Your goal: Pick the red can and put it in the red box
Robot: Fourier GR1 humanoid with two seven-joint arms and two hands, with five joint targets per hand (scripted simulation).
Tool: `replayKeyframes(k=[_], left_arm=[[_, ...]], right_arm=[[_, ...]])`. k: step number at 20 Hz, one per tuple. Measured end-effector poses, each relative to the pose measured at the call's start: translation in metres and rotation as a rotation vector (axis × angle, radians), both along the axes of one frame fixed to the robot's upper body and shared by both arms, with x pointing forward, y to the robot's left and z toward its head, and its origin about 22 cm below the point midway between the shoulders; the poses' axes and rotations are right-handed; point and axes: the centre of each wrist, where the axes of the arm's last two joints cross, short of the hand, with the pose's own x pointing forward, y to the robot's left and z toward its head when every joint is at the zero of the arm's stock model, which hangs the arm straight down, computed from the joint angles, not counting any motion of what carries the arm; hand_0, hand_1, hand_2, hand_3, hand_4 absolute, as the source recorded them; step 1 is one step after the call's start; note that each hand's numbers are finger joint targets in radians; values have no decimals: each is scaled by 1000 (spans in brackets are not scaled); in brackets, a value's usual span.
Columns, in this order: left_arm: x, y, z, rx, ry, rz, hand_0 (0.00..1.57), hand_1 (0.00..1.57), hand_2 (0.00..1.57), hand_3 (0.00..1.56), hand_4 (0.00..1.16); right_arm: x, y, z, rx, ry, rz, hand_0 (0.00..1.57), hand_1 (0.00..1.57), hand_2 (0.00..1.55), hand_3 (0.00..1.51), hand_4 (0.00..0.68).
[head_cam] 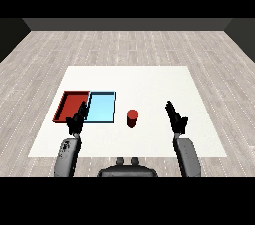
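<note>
The can point(132, 117) stood upright on the white table point(149, 79), just right of the frame's centre and a little below it, its long axis vertical. Nothing touched it. Immediately to its left lay the blue tray point(101, 108), near but apart from the can, and beyond that, touching the blue one along their shared edge, the red tray point(70, 100) at the centre left of the frame.

The right hand point(176, 117) hovered at the centre right, at about the same height in the frame as the can, with bare table between them. Its fingers were straight and held together, pointing toward the upper part of the frame, and held nothing. The left hand point(77, 119) sat at the lower left, overlapping the near corner where the two trays meet; its fingers were likewise extended and empty.

From the right hand the can lay directly toward the frame's left. From the left hand it lay toward the right, across the blue tray. Judged by the gaps in the frame, the right hand looked slightly nearer and had an unobstructed path. A sideways approach from the right would suit the upright can, with the fingers curling round its wall. The carry would then have to pass over the blue tray to reach the red one.
</note>
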Motion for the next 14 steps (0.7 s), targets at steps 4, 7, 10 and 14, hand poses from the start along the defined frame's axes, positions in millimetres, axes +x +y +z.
replayKeyframes(k=[4,7,10,14], left_arm=[[0,-2,1,-2,-14,-16,0,0,0,0,0],[3,-7,9,-26,-109,-40,0,0,0,0,0],[5,-10,23,-69,-296,-55,0,0,0,0,0],[0,-6,23,-93,-424,-67,0,0,0,0,0]], right_arm=[[-19,-5,1,5,-10,-12,0,0,0,0,0],[-35,-10,9,26,-78,-13,0,0,0,0,0],[-40,-8,16,68,-216,24,0,0,0,0,0],[-58,-12,14,102,-303,55,0,0,0,0,0]])
